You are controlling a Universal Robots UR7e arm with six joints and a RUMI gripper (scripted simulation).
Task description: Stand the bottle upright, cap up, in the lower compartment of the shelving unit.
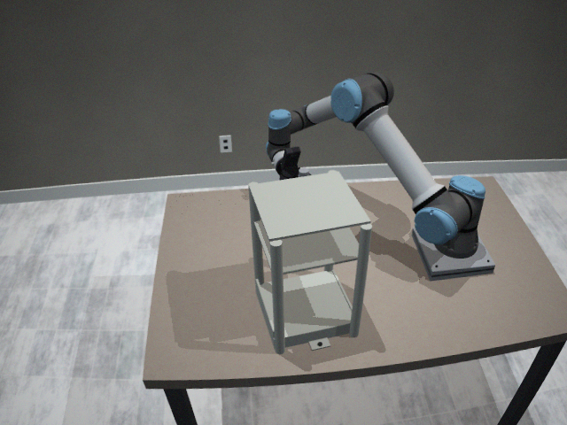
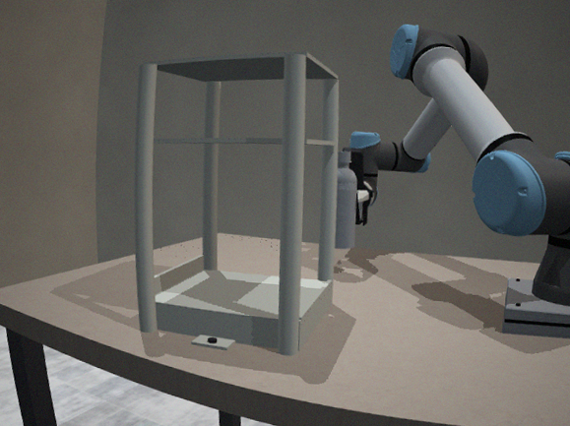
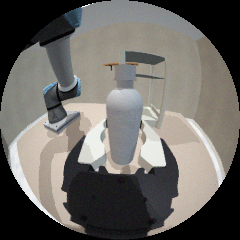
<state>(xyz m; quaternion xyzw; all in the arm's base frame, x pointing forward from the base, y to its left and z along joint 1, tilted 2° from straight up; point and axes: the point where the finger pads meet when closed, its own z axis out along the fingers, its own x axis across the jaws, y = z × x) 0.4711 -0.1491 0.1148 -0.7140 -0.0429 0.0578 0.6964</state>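
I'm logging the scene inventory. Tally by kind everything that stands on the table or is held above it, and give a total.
Bottle, held upright in the end effector: 1
Shelving unit: 1
Robot arm, with its base plate: 1
Small flat plate with a dark knob, in front of the shelving unit: 1
Total: 4

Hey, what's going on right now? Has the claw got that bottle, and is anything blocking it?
Gripper shut on bottle. Bottle upright, cap up, behind shelving unit, outside it. Lower compartment holds nothing. Rear post beside bottle.
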